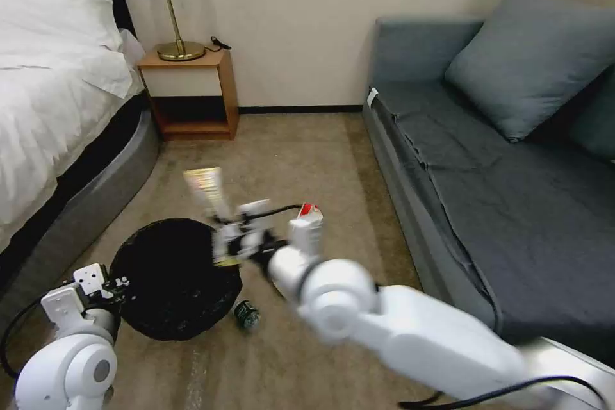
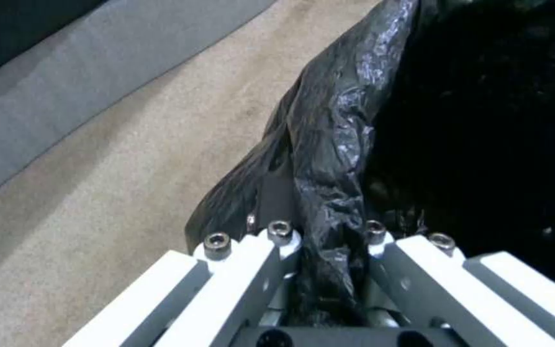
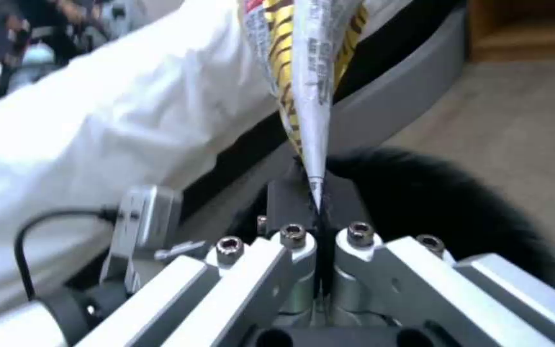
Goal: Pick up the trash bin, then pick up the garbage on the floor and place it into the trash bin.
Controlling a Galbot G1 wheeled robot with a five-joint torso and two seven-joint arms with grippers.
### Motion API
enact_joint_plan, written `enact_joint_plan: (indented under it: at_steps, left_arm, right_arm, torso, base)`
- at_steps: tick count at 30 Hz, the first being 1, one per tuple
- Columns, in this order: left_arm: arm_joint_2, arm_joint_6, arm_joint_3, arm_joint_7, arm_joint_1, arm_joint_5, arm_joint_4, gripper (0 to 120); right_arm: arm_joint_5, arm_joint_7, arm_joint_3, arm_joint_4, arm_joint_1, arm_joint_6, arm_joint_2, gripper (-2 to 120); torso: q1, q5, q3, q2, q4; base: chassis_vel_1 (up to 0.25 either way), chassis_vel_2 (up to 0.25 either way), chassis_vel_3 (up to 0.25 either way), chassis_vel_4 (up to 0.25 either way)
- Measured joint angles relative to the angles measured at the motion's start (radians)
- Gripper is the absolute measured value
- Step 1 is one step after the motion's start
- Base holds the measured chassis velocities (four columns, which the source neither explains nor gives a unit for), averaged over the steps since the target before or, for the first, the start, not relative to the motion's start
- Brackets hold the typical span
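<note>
The trash bin point(image 1: 173, 278), round with a wrinkly black liner, hangs tilted low over the carpet on my left. My left gripper point(image 1: 123, 284) is shut on its rim, and the left wrist view shows the liner point(image 2: 335, 159) pinched in the left gripper point(image 2: 325, 236). My right gripper point(image 1: 221, 227) is shut on the lower end of a long gold wrapper point(image 1: 205, 187), holding it upright over the bin's far edge. In the right wrist view the wrapper point(image 3: 310, 72) rises from the right gripper point(image 3: 318, 212), with the bin point(image 3: 438, 202) beyond. A dark green bottle point(image 1: 246, 315) lies beside the bin. A red-and-white packet point(image 1: 309, 210) peeks from behind my right arm.
A bed point(image 1: 57, 109) with white sheets runs along the left. A wooden nightstand point(image 1: 189, 93) with a brass lamp point(image 1: 176, 13) stands at the back wall. A grey sofa point(image 1: 500, 192) lines the right side. Open carpet point(image 1: 288, 147) lies between them.
</note>
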Motion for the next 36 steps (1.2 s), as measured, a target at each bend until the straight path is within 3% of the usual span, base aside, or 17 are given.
enact_joint_plan:
  at_steps: [7,14,36]
  left_arm:
    - [-0.011,0.002,0.011,0.000,0.014,0.002,-0.037,3]
    - [-0.013,0.003,0.015,0.000,0.015,0.002,-0.047,3]
    - [-0.008,0.003,0.023,0.001,0.009,0.007,-0.031,3]
  right_arm:
    - [-0.065,-0.012,-0.122,-0.176,0.059,0.036,0.070,0]
    - [-0.123,-0.023,-0.157,-0.245,0.038,0.047,0.081,0]
    - [-0.104,-0.016,-0.129,-0.126,0.026,-0.004,0.046,77]
  torso:
    - [0.000,0.0002,0.000,0.000,-0.0002]
    - [0.000,0.0003,0.000,0.000,-0.0003]
    - [0.000,0.0004,0.000,0.000,-0.0003]
  base:
    - [0.000,0.000,0.000,0.000]
    - [0.000,0.000,0.000,0.000]
    - [0.000,0.000,0.000,0.000]
